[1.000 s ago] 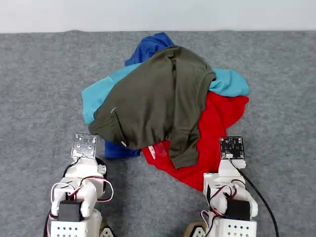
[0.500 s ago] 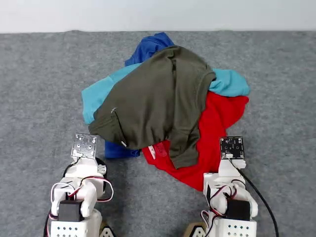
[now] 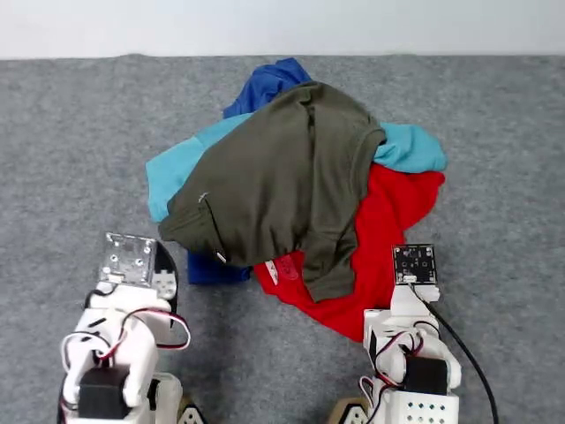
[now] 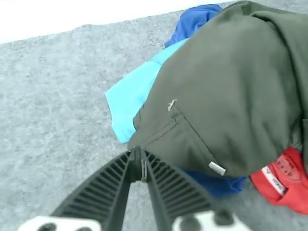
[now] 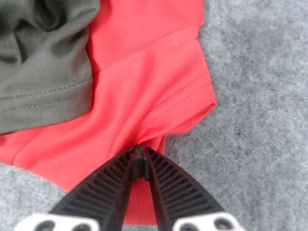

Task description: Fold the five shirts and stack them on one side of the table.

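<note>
Jaws on both arms sit pressed together, holding nothing. The olive shirt tops a heap over the red shirt, light blue shirt and dark blue shirt, at the middle of the desk. We judge folding unstarted; next we spread one pair and pull the olive shirt clear.

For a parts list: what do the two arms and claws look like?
Both are white plastic with black motors and looped red and white wires. The left arm carries a silvery wrist plate, the right arm a black one. The left claw and right claw are black, ribbed.
</note>
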Controlling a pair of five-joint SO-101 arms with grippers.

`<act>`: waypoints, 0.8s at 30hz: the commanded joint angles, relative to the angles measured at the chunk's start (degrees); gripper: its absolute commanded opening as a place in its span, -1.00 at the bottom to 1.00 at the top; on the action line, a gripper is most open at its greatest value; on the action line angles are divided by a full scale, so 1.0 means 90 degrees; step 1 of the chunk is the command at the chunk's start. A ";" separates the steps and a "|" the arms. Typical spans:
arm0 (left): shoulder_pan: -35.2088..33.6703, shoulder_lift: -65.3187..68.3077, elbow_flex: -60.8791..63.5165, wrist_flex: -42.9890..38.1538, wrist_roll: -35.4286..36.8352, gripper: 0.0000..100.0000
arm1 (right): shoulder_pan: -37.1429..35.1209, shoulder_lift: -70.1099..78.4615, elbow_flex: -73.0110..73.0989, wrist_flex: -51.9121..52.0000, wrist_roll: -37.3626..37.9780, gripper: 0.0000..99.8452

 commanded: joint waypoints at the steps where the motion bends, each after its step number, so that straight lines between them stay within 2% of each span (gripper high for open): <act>1: 0.0000 0.1221 -0.1343 0.0234 0.0078 -0.98 | 0.0063 0.0024 0.0107 0.0024 0.0068 -0.98; 7: 0.0039 0.3849 -0.3844 0.1016 0.0068 -0.98 | 0.0063 0.0024 0.0107 0.0024 0.0068 -0.98; 13: 0.0850 0.6554 -0.5641 0.2002 0.0049 -0.98 | 0.0063 0.0024 0.0107 0.0024 0.0068 -0.98; 15: 0.1065 0.7404 -0.6227 0.2198 0.0000 -0.92 | 0.0063 0.0024 0.0107 0.0024 0.0068 -0.98; 20: 0.1114 0.9114 -0.7770 0.2315 -0.1182 -0.63 | 0.0063 0.0024 0.0107 0.0024 0.0068 -0.98; 24: 0.1114 1.0051 -0.8845 0.2315 -0.1309 -0.62 | 0.0063 0.0024 0.0107 0.0024 0.0068 -0.98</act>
